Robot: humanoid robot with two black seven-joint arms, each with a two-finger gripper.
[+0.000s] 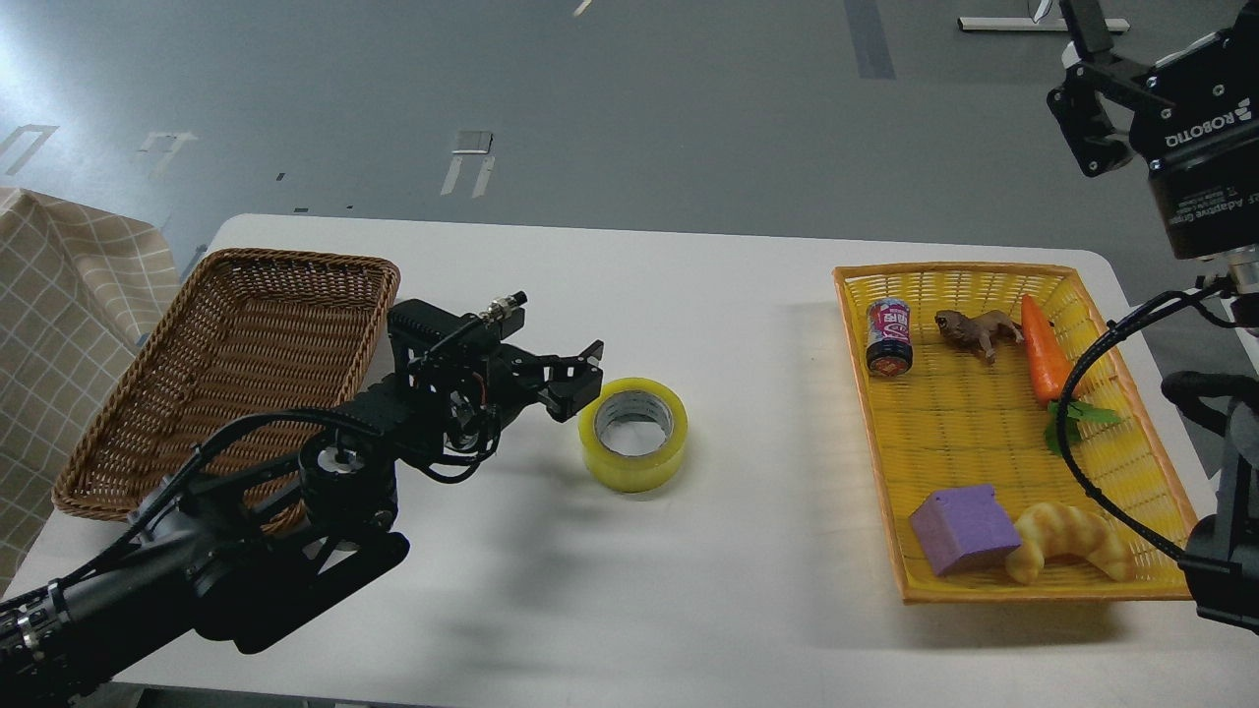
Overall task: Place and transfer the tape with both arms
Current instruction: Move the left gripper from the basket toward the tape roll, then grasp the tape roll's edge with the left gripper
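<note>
Yellow tape (633, 434), brown wicker basket (128, 442), purple cube (963, 528)

A white counter (748, 610) carries an empty brown wicker basket (246, 324) at left and a yellow tray (984, 433) at right holding a small can (889, 337), toy animal (976, 331), carrot (1045, 359), purple cube (964, 529) and croissant (1070, 556). Checked cloth (59, 324) hangs far left.

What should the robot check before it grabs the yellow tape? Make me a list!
1. Tape lying flat on the white table, hole up: ok.
2. Left gripper beside the tape's left edge: ok.
3. Left gripper fingers around the tape: not ok, they are just beside it.
4. Left gripper open or shut: cannot tell, seen end-on.
5. Right gripper up and out of the way: ok.
6. Brown wicker basket free for the tape: ok.
</note>
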